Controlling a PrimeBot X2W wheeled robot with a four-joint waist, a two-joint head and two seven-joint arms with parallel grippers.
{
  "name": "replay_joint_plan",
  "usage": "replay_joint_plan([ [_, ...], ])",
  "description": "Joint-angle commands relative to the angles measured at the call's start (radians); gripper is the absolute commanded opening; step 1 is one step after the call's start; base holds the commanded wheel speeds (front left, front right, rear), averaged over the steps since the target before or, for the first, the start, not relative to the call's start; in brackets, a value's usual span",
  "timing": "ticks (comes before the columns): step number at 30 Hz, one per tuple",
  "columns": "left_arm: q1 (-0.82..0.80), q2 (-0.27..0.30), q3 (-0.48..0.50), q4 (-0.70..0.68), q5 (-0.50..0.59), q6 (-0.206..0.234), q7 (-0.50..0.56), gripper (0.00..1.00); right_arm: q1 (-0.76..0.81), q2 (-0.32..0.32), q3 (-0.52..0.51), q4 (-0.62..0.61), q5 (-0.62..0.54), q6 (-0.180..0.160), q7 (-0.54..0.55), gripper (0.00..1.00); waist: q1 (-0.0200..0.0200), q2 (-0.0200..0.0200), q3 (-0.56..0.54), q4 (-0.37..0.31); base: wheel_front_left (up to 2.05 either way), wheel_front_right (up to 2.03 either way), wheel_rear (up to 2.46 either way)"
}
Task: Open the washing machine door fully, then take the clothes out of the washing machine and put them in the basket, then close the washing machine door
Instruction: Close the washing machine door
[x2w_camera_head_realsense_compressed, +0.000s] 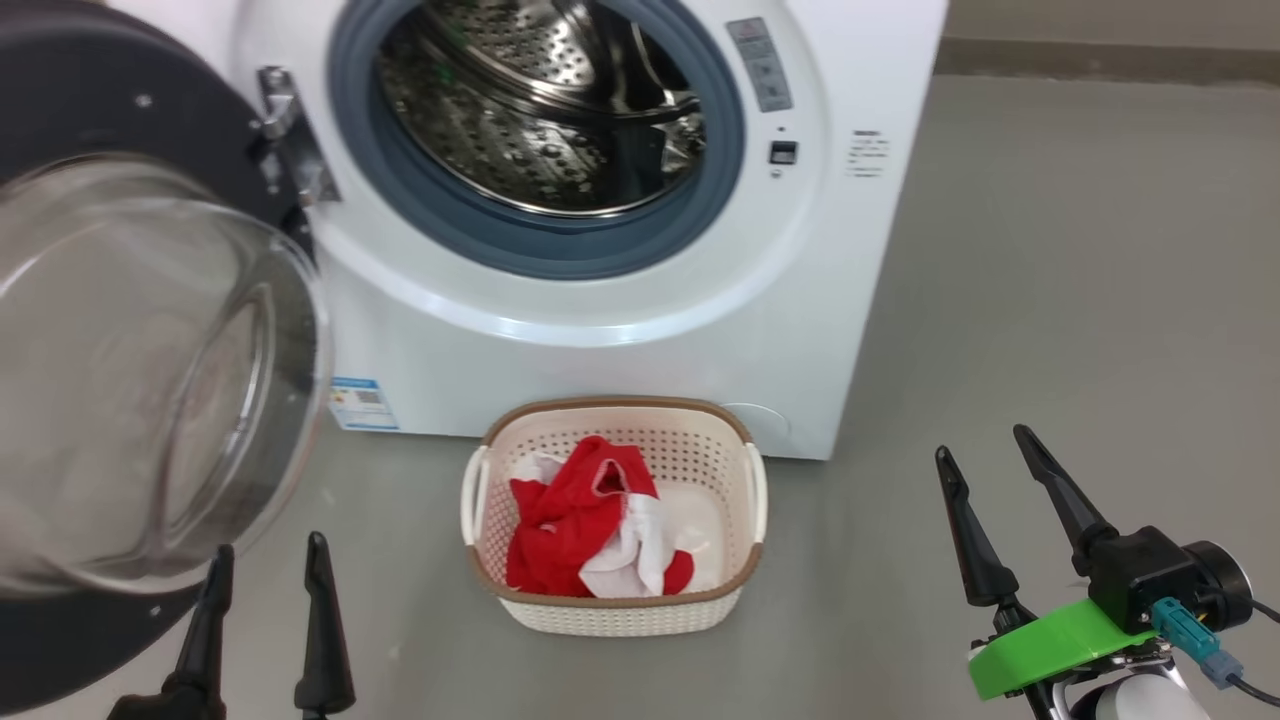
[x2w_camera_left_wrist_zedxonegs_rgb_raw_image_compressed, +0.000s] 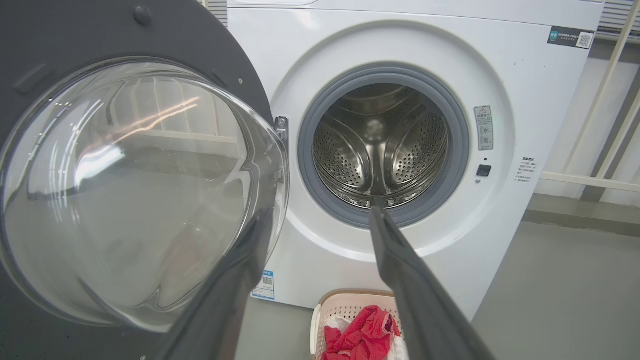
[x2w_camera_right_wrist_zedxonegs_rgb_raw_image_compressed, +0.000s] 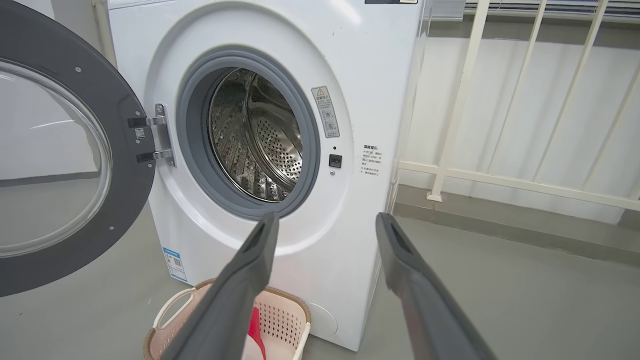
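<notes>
Left gripper (x2w_camera_head_realsense_compressed: 270, 548): fingers spread wide, holding nothing. Right gripper (x2w_camera_head_realsense_compressed: 982, 445): also wide, nothing held, green ring (x2w_camera_head_realsense_compressed: 1050, 645) at its wrist.

The washing machine door (x2w_camera_head_realsense_compressed: 150, 380) is swung open, directly ahead of and above my left fingertips. Black rim, bulging glass bowl. In the left wrist view the outer finger (x2w_camera_left_wrist_zedxonegs_rgb_raw_image_compressed: 235, 280) overlaps the lower edge of the glass; I cannot tell whether it touches.

The washing machine (x2w_camera_head_realsense_compressed: 620, 310) stands ahead of both grippers, past the fingertips. Grey gasket (x2w_camera_head_realsense_compressed: 560, 250), perforated steel drum (x2w_camera_head_realsense_compressed: 540, 110), and a hinge (x2w_camera_head_realsense_compressed: 290, 130) on the side toward my left gripper.

The basket (x2w_camera_head_realsense_compressed: 620, 405) sits on the floor between my two grippers, slightly ahead of them and against the machine's front. The clothes (x2w_camera_head_realsense_compressed: 575, 520), red with white parts, lie inside it. From the right wrist, the basket is below and to the inner side of my fingers.

Writing:
- Blue label sticker (x2w_camera_head_realsense_compressed: 360, 403) with a QR code, low on the machine just ahead of the left gripper. Text too small to read.
- Grey warning sticker (x2w_camera_right_wrist_zedxonegs_rgb_raw_image_compressed: 325, 111) with a triangle symbol beside the opening. Unreadable.
- Small print block (x2w_camera_head_realsense_compressed: 866, 152) next to the latch slot (x2w_camera_head_realsense_compressed: 783, 152). Unreadable.
- Black label (x2w_camera_left_wrist_zedxonegs_rgb_raw_image_compressed: 570, 37) with a QR code at the machine's top corner. Unreadable.

A cream railing (x2w_camera_right_wrist_zedxonegs_rgb_raw_image_compressed: 500, 175) stands beyond my right gripper, to its outer side.
</notes>
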Motion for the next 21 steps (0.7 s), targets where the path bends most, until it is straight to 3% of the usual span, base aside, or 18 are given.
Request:
replay_joint_plan([
  [1,-0.009,0.017,0.032,-0.039,0.015,0.015,0.006,1.00,-0.009,-0.003,0.024,-0.024,0.004,0.005,-0.006,1.00,0.0000,0.0000,-0.024,0.064,0.00,0.00,0.00],
  [21,0.020,0.036,0.036,-0.106,0.049,0.067,0.041,1.00,-0.005,-0.003,0.062,-0.033,0.013,0.005,-0.006,1.00,0.0000,0.0000,-0.044,0.285,0.00,0.00,0.00],
])
